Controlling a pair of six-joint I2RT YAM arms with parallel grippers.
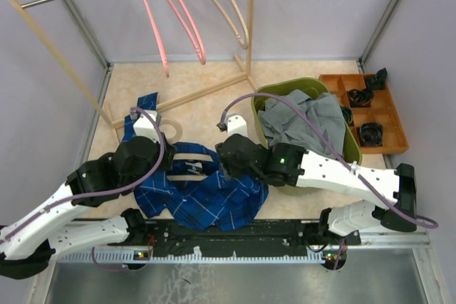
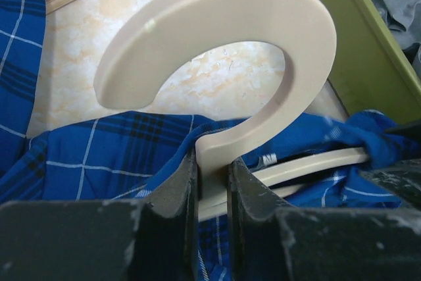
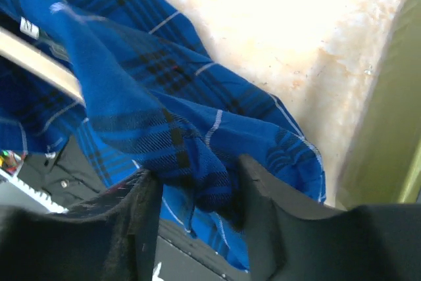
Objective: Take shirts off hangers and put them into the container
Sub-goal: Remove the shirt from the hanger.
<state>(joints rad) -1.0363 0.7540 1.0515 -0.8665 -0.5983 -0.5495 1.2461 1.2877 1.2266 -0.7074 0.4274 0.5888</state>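
While the blue checked shirt (image 1: pixel 206 201) is held up off the worktop (image 1: pixel 206 108) between the two arms, the pale hanger (image 2: pixel 289 51) sits inside it, so the shirt is not yet off. The left tool (image 2: pixel 212 169) is narrow, clamped on the hanger's neck just below the big curved hook; it is a firm-looking pinch.

Over on the other side, the right tool (image 3: pixel 197 169) has its jaws standing apart with a bunched fold of blue cloth between them. The cloth sits loosely in the gap, with no sign of a squeeze.

Now the geometry that matters: in the top view, the hanger's bar runs from the hook at the left tool across toward the right tool, so the left tool sits at the hanger's middle and the right tool near one end. The olive container (image 1: pixel 299 83), with a grey shirt (image 1: pixel 299 119) heaped in it, lies just to the right, beside the right arm and well away from the left one. The right arm looks the obvious one to drag cloth off that end of the bar and toward the container, provided that it closes on the fold first. Meanwhile, the left would anchor the hook.
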